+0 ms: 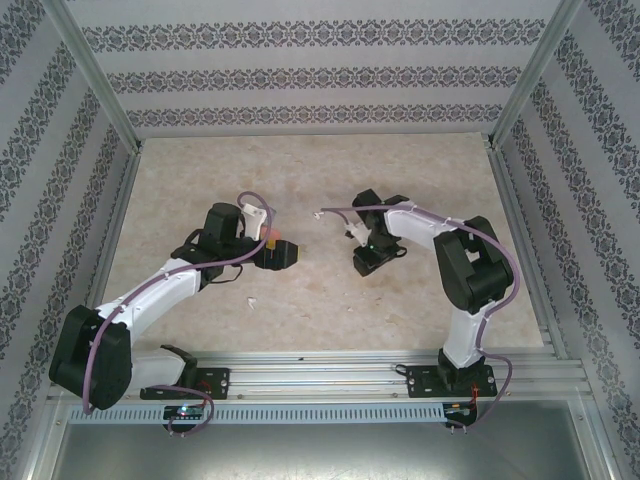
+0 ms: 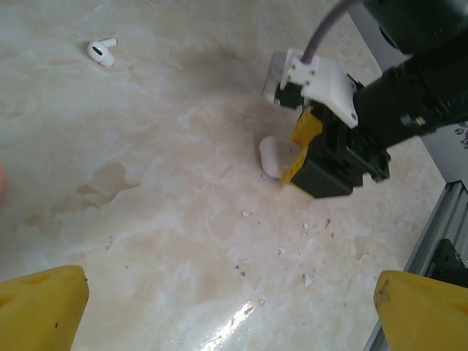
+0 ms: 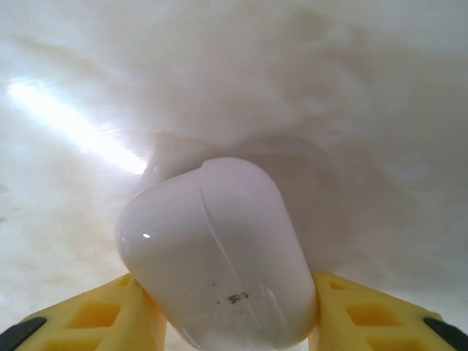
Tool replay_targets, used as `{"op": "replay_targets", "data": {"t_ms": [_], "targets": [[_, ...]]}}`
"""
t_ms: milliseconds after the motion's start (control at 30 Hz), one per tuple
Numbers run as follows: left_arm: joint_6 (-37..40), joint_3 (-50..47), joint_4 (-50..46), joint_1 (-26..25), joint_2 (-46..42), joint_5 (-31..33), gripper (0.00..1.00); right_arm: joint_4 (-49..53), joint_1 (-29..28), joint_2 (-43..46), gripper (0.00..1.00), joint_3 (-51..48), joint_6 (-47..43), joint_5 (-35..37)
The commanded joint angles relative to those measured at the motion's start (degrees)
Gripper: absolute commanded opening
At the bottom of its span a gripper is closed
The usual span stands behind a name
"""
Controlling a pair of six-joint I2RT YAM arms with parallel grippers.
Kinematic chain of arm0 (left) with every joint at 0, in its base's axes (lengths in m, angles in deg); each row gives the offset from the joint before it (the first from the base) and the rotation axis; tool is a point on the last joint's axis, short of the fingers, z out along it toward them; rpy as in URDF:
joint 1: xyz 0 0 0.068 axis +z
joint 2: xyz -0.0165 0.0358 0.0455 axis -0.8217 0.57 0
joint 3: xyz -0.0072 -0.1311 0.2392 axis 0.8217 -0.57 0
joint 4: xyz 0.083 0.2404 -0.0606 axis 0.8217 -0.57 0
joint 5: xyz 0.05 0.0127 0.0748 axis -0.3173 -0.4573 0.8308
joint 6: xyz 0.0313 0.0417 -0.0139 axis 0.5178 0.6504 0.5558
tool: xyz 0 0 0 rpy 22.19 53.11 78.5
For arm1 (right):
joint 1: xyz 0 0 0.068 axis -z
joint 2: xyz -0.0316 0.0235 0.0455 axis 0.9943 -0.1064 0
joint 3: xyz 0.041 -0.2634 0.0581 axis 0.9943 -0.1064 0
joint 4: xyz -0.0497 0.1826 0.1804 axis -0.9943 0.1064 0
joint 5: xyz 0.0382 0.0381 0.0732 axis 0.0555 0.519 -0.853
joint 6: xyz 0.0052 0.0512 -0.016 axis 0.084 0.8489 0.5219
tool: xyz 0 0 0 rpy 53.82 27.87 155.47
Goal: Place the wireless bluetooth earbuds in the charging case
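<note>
Right wrist view: white charging case [image 3: 219, 248] sits pinched in the right gripper [image 3: 227, 325], a yellow finger [image 3: 110, 318] pressed to each flank. I note the lid seam is visible and the lid is closed, with a few dark scuffs low on the shell. The case rests on the pale marbled table [image 3: 351, 88]. Left wrist view gives me the same grip from the side: right gripper [image 2: 298, 150] down at the table [image 2: 146, 219], yellow pads clamped on the charging case [image 2: 272, 157], only its rounded end poking out to the left. I log one white earbud [image 2: 102, 51] lying loose on the table, stem and dark tip visible. It is well apart from the case, toward the upper left corner of that picture. Left gripper [image 2: 234, 314] hangs above bare table with its fingers [image 2: 40, 307] spread wide and nothing between them. Small chips and flecks are scattered on the surface beneath it. Metal rail [image 2: 431, 234] runs along the right edge. Top external view: left gripper [image 1: 283, 255] and right gripper [image 1: 368, 262] face one another near mid-table, apart, with a stretch of bare surface between them. An orange bit [image 1: 270, 240] shows at the left gripper's upper side; I cannot tell what it is.
</note>
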Motion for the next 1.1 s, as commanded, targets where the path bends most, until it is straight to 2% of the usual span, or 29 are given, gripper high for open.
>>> {"op": "replay_targets", "data": {"t_ms": [0, 233, 367, 467, 667, 900, 1067], "targets": [[-1.01, 2.04, -2.01, 1.66, -0.93, -4.45, 0.99, -2.10, -2.80, 4.46, 0.36, -1.46, -0.54, -0.50], [-5.49, 0.73, 1.67, 3.66, 0.72, -12.48, 0.86, -4.32, -9.14, 8.59, 0.32, -1.89, 0.28, 1.89], [-8.02, 1.48, 3.85, 3.89, 3.94, -18.45, 0.77, -6.70, -12.13, 12.30, 0.32, -2.25, 0.39, 1.89], [-7.88, 2.89, 2.60, 3.83, 5.48, -20.98, 0.73, -9.63, -13.48, 16.36, 0.32, -3.04, 0.54, 0.71], [-8.68, 4.23, 1.94, 3.22, 5.76, -23.51, 0.69, -12.23, -14.70, 21.46, 0.33, -2.09, 0.81, -2.00], [-12.35, 4.82, 4.55, 1.18, 5.32, -24.01, 0.63, -10.65, -16.25, 21.60, 0.33, 1.00, -0.17, -1.71], [-13.21, 5.67, 4.88, -0.41, 5.75, -22.99, 0.63, -10.55, -17.38, 21.64, 0.33, 1.67, -0.04, -1.66]]}}
